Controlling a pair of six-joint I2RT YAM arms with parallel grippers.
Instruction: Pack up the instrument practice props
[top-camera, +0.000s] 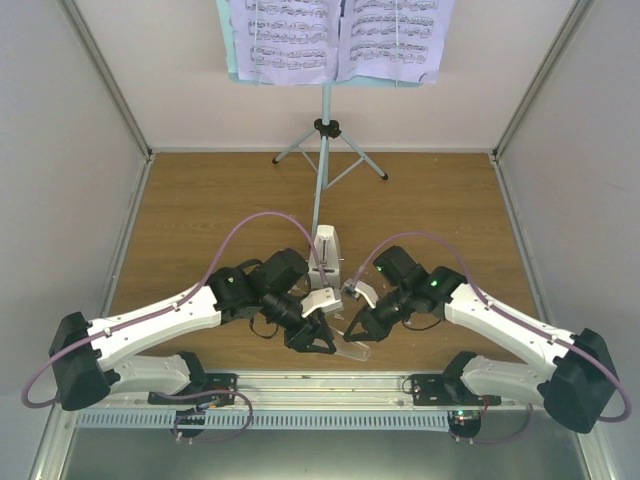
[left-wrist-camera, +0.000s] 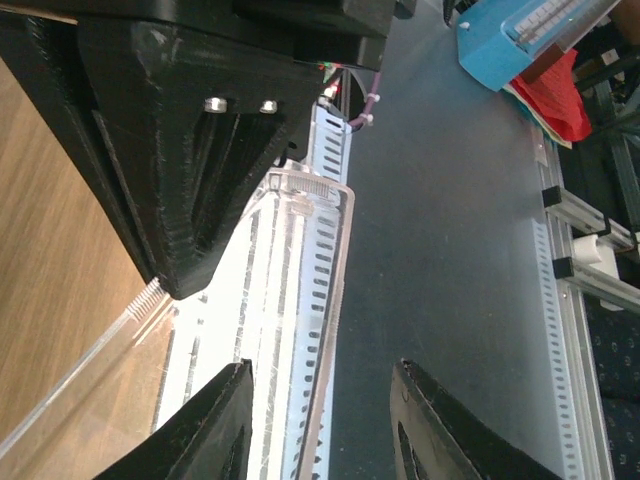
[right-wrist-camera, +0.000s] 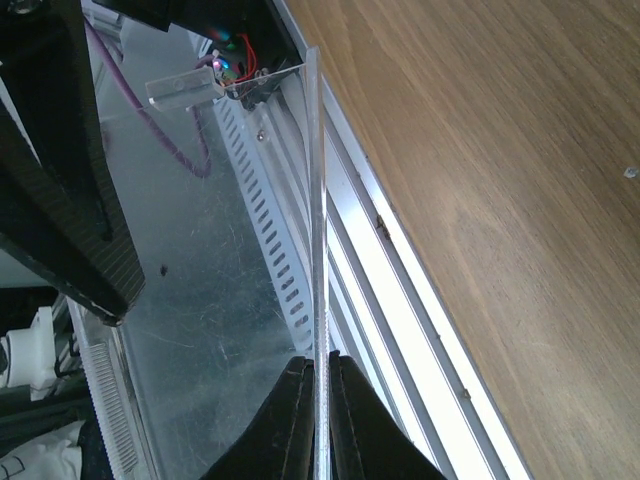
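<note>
Pinching clear triangular cover (right-wrist-camera: 316, 200) by its thin edge: right gripper (right-wrist-camera: 320, 365), jaws narrow. Left gripper (left-wrist-camera: 318, 400) jaws half-wide, cover rim between them. Centre the rim before closing.

Stand (top-camera: 326, 128) legs block far-edge middle. Metronome (top-camera: 325, 255) mid-surface (top-camera: 200, 220), just behind left arm (top-camera: 160, 325) and right arm (top-camera: 500, 320), crowded over clear cover (top-camera: 352, 348) at near-edge middle. Open wood along left, right edges; walls (top-camera: 90, 200) beyond.

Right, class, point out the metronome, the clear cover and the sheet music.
metronome (top-camera: 325, 250): top view, on its white front face.
clear cover (left-wrist-camera: 300, 260): left wrist view, on its see-through panel.
sheet music (top-camera: 290, 35): top view, on the left page.
</note>
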